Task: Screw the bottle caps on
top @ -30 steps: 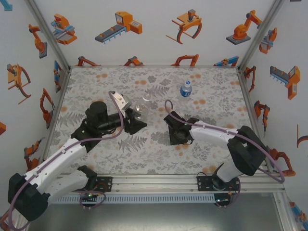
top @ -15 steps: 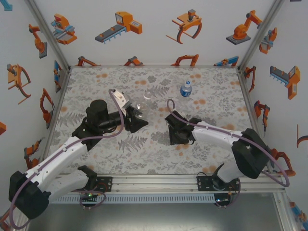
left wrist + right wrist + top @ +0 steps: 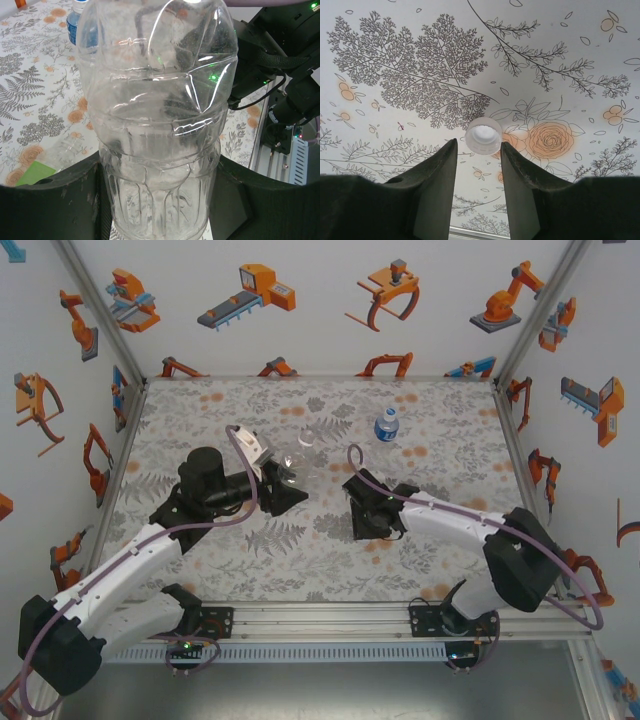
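My left gripper (image 3: pixel 277 486) (image 3: pixel 157 200) is shut on the lower body of the unlabelled clear bottle (image 3: pixel 291 466) (image 3: pixel 157 100), held above the table left of centre with its neck towards the back. My right gripper (image 3: pixel 372 522) (image 3: pixel 478 145) points down at the table right of centre, jaws apart. A whitish bottle cap (image 3: pixel 483 135) lies open side up on the cloth just beyond its fingertips, close to the right finger (image 3: pixel 512 170), not clamped. The blue-labelled bottle (image 3: pixel 387 425) (image 3: pixel 80 25) stands upright at the back.
A clear bottle with a green label (image 3: pixel 37 172) lies on the table under my left gripper. The flower-patterned tablecloth (image 3: pixel 440 460) is walled on three sides. The aluminium rail (image 3: pixel 320 620) with both arm bases runs along the near edge.
My left gripper has held the clear bottle nearly still. The right gripper has stayed almost in place and its jaws have moved slightly.
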### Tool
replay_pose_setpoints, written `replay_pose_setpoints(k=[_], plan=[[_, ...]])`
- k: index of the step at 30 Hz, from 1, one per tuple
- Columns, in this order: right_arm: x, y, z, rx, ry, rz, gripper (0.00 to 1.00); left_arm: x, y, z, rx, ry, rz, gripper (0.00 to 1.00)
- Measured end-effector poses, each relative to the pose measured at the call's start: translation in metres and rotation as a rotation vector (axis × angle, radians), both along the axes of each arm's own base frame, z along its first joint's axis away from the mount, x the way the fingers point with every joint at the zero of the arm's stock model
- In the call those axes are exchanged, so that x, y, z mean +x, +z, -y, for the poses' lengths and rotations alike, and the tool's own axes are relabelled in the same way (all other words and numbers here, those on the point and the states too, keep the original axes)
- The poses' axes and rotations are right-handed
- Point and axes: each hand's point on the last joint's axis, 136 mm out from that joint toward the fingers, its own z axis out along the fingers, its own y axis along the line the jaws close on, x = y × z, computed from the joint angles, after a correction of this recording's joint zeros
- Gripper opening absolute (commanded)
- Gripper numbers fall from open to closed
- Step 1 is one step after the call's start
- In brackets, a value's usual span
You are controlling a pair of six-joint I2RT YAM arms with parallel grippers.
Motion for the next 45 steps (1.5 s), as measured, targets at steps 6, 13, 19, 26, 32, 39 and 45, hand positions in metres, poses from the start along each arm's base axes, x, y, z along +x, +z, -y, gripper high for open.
replay_pose_setpoints(k=[6, 13, 19, 26, 32, 39, 45], plan=[[-0.002, -0.005, 0.0, -0.005, 0.003, -0.017, 0.41, 0.0, -0.001, 0.001, 0.002, -0.003, -0.004, 0.0], [-0.003, -0.008, -0.001, -0.009, 0.005, -0.027, 0.42, 0.0, -0.002, 0.001, 0.002, -0.002, -0.005, 0.0], [-0.003, -0.015, -0.001, -0.017, 0.003, -0.043, 0.43, 0.0, -0.002, 0.001, 0.002, -0.005, -0.006, 0.0], [-0.003, -0.017, -0.004, -0.01, 0.006, -0.049, 0.43, 0.001, -0.002, 0.0, 0.002, 0.0, -0.006, 0.0], [-0.001, -0.011, -0.006, -0.004, 0.006, -0.041, 0.43, 0.001, -0.002, 0.0, 0.001, 0.0, -0.009, 0.0], [0.005, 0.004, -0.011, 0.024, 0.006, -0.011, 0.43, 0.001, -0.002, 0.0, 0.0, 0.0, -0.012, 0.0], [0.004, 0.001, -0.011, 0.019, 0.006, -0.015, 0.43, 0.002, -0.003, 0.0, 0.002, 0.0, -0.015, 0.0]])
